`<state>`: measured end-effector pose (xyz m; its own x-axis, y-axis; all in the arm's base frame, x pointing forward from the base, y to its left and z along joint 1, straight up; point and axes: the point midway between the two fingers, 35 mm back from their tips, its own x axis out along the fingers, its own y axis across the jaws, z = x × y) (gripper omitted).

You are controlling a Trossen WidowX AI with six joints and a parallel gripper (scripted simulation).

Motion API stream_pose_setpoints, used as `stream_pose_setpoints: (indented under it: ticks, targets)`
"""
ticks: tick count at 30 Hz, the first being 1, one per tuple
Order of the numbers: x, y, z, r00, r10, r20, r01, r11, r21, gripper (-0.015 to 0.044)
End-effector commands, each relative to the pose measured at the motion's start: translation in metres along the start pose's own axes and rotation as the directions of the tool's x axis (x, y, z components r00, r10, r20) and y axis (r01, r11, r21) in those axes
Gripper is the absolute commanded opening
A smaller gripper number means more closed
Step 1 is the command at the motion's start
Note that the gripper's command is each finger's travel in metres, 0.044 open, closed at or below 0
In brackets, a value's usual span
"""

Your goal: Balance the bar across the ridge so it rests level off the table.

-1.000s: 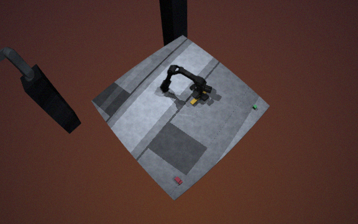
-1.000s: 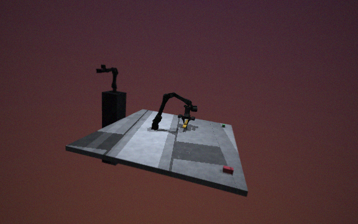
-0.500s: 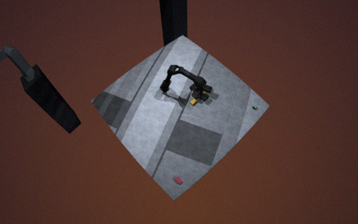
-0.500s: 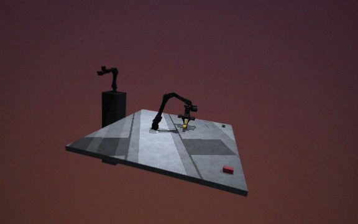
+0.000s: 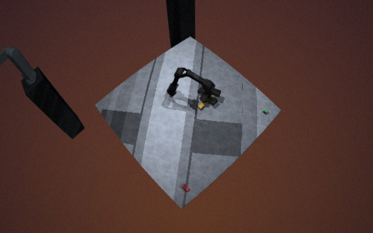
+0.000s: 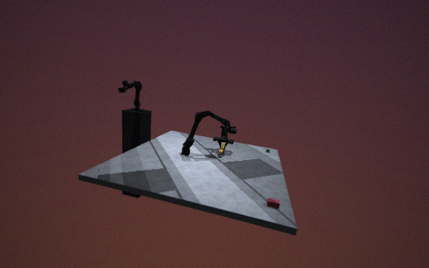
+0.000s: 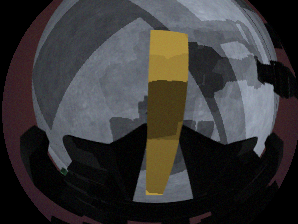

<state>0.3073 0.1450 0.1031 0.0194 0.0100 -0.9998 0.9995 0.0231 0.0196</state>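
The yellow bar [image 5: 201, 105] [image 6: 222, 150] [image 7: 167, 62] is between the fingers of my gripper [image 5: 208, 99] [image 6: 223, 144] [image 7: 163, 128], which points down and is shut on it. The bar's two ends stick out on either side of the fingers. In the wrist view its upper end looks wider than its lower end. The gap between bar and table is too small to judge in the top and exterior views. I cannot make out the ridge in any view; the bar and gripper may hide it.
A red block [image 5: 186, 188] [image 6: 273, 203] lies near one corner of the grey table [image 5: 164, 142] [image 6: 199, 182]. A small green cube [image 5: 265, 111] [image 6: 267, 150] [image 7: 64, 171] lies near another corner. A second arm [image 5: 21, 63] [image 6: 137, 93] stands on a dark pillar off the table.
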Motion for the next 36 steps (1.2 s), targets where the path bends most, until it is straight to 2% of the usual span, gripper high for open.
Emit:
stream_pose_setpoints:
  ticks: [1,20,26,36]
  targets:
    - [0.0,0.0,0.0,1.0,0.0,0.0,0.0,1.0,0.0,0.0]
    - [0.0,0.0,0.0,1.0,0.0,0.0,0.0,1.0,0.0,0.0]
    - [0.0,0.0,0.0,1.0,0.0,0.0,0.0,1.0,0.0,0.0157]
    - [0.0,0.0,0.0,1.0,0.0,0.0,0.0,1.0,0.0,0.0167]
